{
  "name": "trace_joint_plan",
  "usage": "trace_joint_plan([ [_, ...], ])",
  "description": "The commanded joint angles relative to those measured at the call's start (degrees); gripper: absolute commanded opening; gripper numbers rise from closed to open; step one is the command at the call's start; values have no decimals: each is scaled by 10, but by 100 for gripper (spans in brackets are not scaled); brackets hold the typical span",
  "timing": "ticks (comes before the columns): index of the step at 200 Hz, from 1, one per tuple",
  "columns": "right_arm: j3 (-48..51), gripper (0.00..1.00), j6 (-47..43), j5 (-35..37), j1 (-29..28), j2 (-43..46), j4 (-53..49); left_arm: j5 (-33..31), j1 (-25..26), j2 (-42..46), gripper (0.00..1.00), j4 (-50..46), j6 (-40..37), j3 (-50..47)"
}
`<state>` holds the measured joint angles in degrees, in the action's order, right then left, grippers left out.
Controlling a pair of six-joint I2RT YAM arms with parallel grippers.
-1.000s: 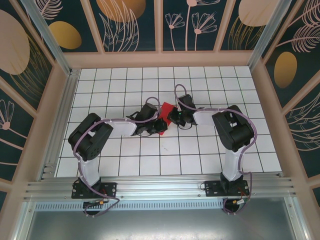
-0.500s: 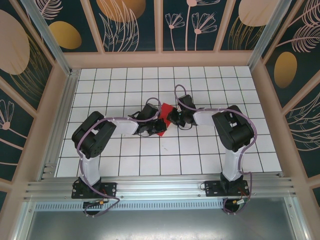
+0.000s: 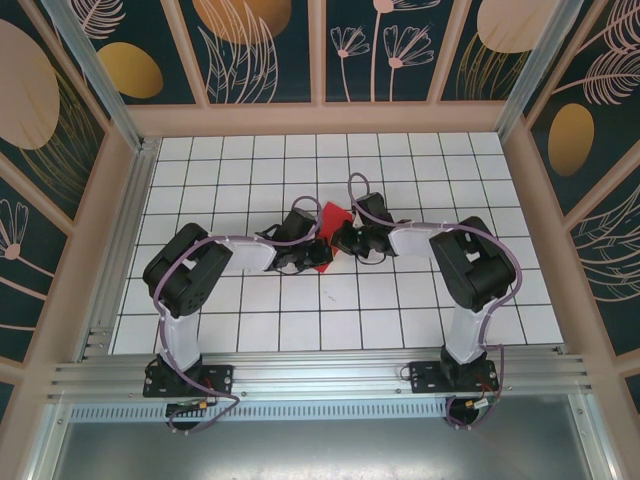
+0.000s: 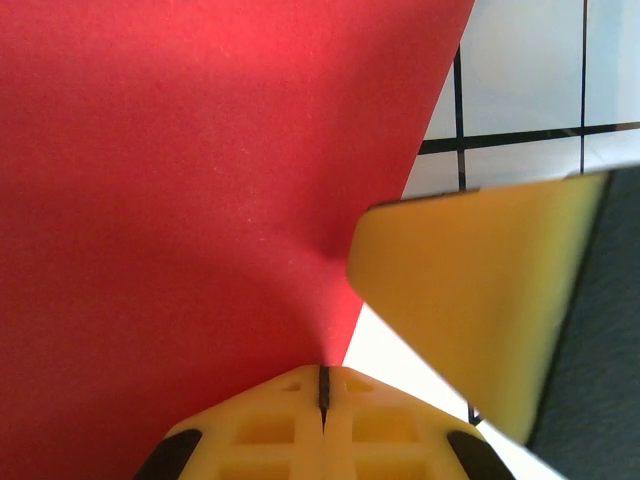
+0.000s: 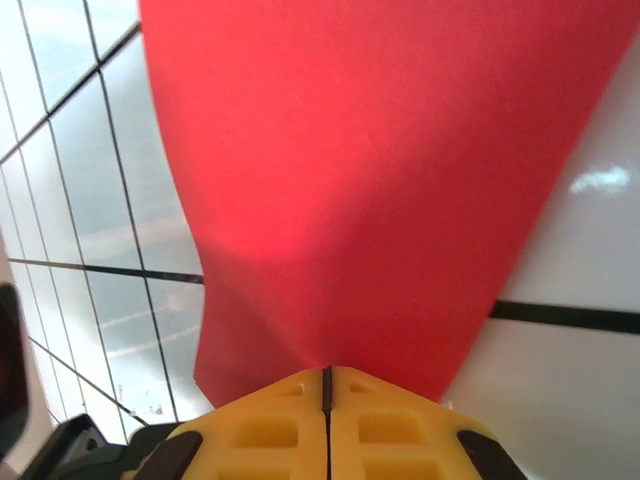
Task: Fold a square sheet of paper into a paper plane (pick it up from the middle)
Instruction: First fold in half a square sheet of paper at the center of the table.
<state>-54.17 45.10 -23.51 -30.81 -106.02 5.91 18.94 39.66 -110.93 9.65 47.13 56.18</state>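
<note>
**Pinched from both sides**

Within the last second the left set of jaws has closed. The left gripper and the right gripper each clamp an edge of the thin bright red square sheet of paper, which sits mid-table between them. Folding can probably begin. Below is a white tabletop with black grid lines, and dark floral wall panels stand around it.

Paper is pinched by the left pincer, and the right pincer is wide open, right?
Not quite. The right pincer is not wide open: the right wrist view shows its jaws closed together on the edge of the paper. The left pincer does pinch the paper, as you said.
</note>
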Motion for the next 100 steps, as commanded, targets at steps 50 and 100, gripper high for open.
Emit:
trace_joint_plan([
  [50, -18, 7, -11, 19, 4, -44, -51, -46, -2, -15, 0, -81, -24, -24],
  [100, -53, 7, -53, 40, 43, -51, -68, -46, -1, -13, 0, -94, -39, -33],
])
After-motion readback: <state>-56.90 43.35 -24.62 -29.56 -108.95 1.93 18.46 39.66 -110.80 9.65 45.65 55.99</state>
